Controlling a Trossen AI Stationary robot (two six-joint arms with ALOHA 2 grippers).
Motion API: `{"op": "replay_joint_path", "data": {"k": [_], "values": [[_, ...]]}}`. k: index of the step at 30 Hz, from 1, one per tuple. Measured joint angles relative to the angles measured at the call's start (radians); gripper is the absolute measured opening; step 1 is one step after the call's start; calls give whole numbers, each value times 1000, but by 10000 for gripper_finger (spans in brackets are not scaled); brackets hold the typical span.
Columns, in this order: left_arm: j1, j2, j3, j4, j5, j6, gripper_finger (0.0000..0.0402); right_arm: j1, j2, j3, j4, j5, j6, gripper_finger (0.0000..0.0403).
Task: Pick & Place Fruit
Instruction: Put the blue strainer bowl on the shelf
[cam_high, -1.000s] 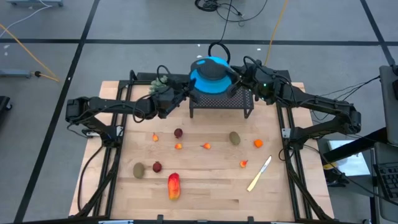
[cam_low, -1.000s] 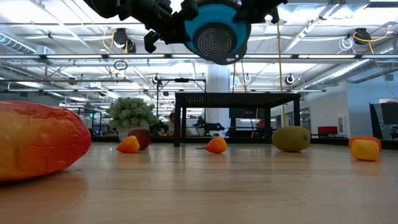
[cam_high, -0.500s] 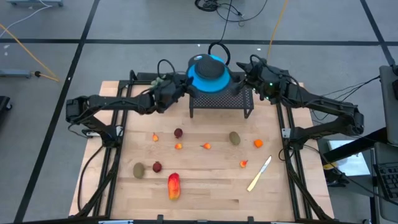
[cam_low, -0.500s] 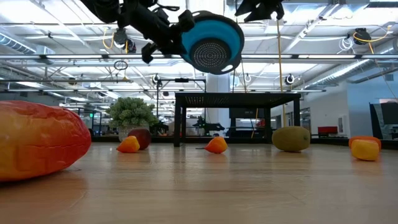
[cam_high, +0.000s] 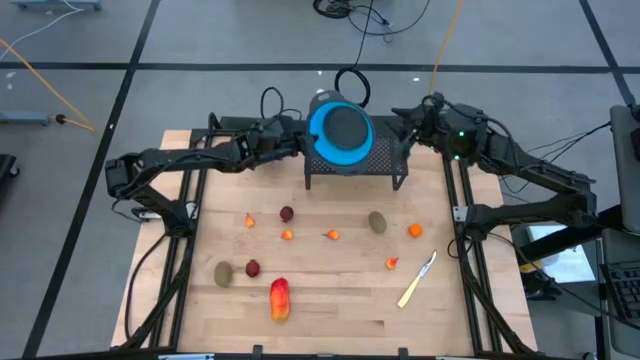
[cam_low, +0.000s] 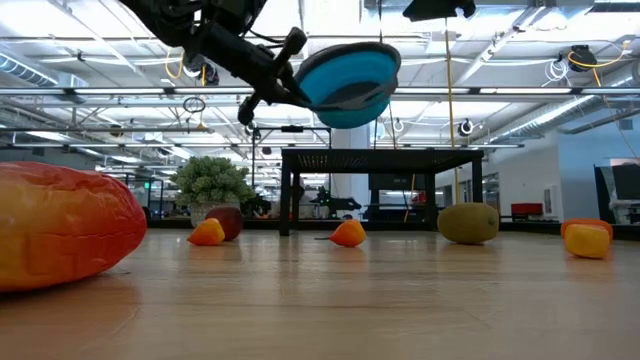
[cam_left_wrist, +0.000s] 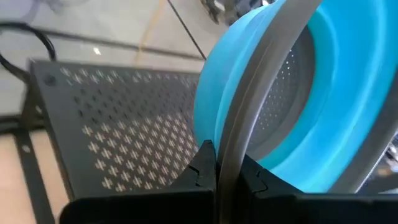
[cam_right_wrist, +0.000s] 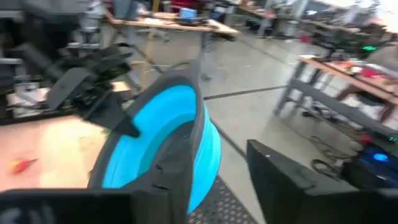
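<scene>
Colander held over rack; fruit on bench.
Left gripper (cam_left_wrist: 217, 177) pinches the blue colander (cam_high: 340, 135) rim. Right gripper (cam_high: 408, 128) beside it, fingers unclear. Fruit (cam_high: 279, 299) scattered on bench (cam_high: 330, 310), mango cut off in low view.

Blue strainer bowl (cam_high: 343, 135) with grey rim, upper centre of the high view, raised over a black perforated metal stand (cam_high: 357, 164). Pale knife (cam_high: 417, 279) flat on the wooden table (cam_high: 330, 320), lower right. Green bushy plant (cam_low: 212, 181) left of centre in the low view.
</scene>
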Motion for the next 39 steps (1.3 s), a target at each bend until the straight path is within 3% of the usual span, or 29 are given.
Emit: {"op": "replay_joint_path", "data": {"k": [5, 9, 21, 32, 39], "values": [[15, 0, 119, -247, 78, 14, 3, -29, -43, -20, -27, -165, -22, 53], [26, 0, 239, -437, 84, 86, 3, -36, -89, -86, 3, -217, -41, 6], [157, 0, 407, -699, 259, 119, 3, -36, -272, -314, 147, -340, -44, 1], [262, 4, 419, -744, 457, 92, 3, -36, -373, -424, 146, -493, -207, 1], [284, 4, 419, -782, 495, 84, 2, -36, -432, -475, 145, -493, -155, 0]]}}
